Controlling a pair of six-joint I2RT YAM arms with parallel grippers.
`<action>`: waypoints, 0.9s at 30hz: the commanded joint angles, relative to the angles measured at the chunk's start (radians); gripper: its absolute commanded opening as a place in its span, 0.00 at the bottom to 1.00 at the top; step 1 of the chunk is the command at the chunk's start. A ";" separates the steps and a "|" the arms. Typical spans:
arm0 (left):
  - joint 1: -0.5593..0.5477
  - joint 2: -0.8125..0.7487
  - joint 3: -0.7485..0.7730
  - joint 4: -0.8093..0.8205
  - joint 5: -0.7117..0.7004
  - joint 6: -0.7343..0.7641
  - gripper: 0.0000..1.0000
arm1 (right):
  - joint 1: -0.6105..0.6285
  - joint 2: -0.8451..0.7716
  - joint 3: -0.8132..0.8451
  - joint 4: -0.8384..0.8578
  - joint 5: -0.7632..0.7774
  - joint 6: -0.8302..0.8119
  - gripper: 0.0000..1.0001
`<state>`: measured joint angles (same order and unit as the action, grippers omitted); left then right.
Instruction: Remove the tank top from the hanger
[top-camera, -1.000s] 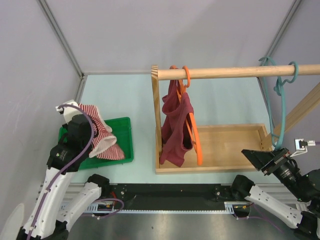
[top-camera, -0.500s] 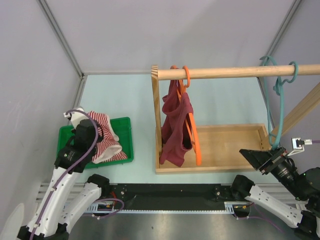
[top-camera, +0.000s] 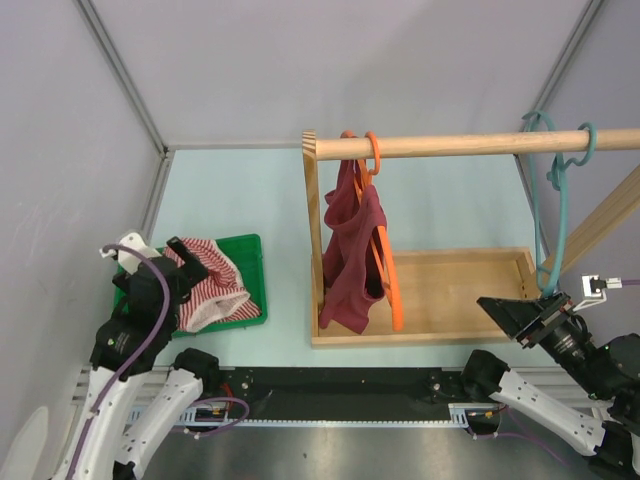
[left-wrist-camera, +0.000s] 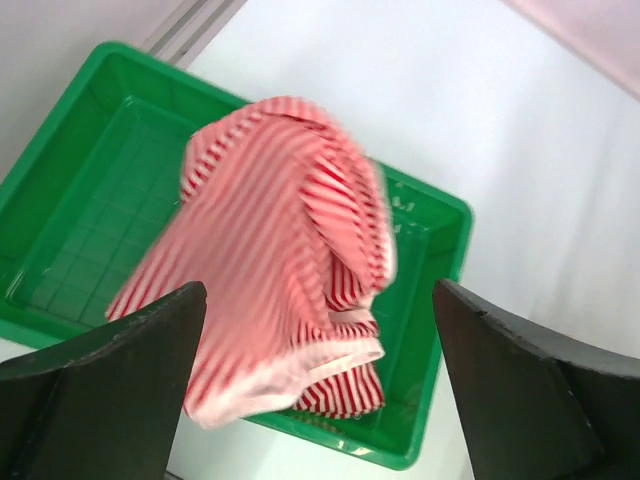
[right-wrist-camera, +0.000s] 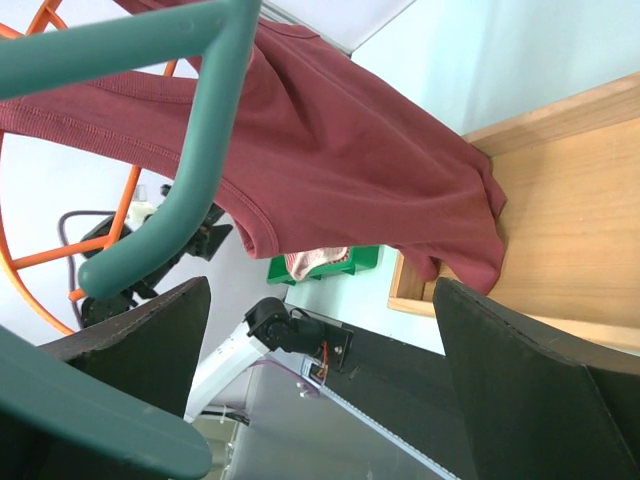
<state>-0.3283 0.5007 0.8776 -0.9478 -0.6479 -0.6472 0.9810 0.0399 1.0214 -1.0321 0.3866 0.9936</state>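
Note:
A red-and-white striped tank top (top-camera: 215, 287) (left-wrist-camera: 280, 250) lies crumpled in the green bin (top-camera: 252, 247) (left-wrist-camera: 445, 300), spilling over its near rim. My left gripper (top-camera: 188, 262) (left-wrist-camera: 318, 300) hovers just above it, open and holding nothing. A maroon tank top (top-camera: 350, 255) (right-wrist-camera: 350, 130) hangs on an orange hanger (top-camera: 393, 275) (right-wrist-camera: 110, 243) from the wooden rail (top-camera: 470, 145). A bare teal hanger (top-camera: 560, 200) (right-wrist-camera: 200, 150) hangs at the rail's right end. My right gripper (top-camera: 505, 312) (right-wrist-camera: 320, 290) is open below the teal hanger, with nothing in it.
The wooden rack's tray base (top-camera: 460, 290) (right-wrist-camera: 570, 210) sits at centre right, with an upright post (top-camera: 313, 230) at its left end. A slanted brace (top-camera: 600, 225) rises at the far right. Grey walls close in on three sides.
My left gripper has opened and let go of the striped top, which has dropped into the green bin. The left arm has moved only slightly. The right arm has barely moved.

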 joint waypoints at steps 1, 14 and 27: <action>0.008 -0.042 0.090 0.105 0.152 0.139 0.99 | 0.008 0.006 -0.018 0.056 0.006 0.007 0.99; 0.008 0.024 0.196 0.650 1.267 0.127 0.91 | 0.013 0.000 -0.017 0.041 0.003 0.007 0.99; -0.358 0.243 0.305 0.970 1.380 0.010 0.86 | 0.027 0.015 -0.010 0.072 0.029 -0.006 0.99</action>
<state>-0.5041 0.6514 1.0996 -0.0170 0.7658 -0.6796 0.9962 0.0402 1.0092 -1.0134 0.3893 0.9943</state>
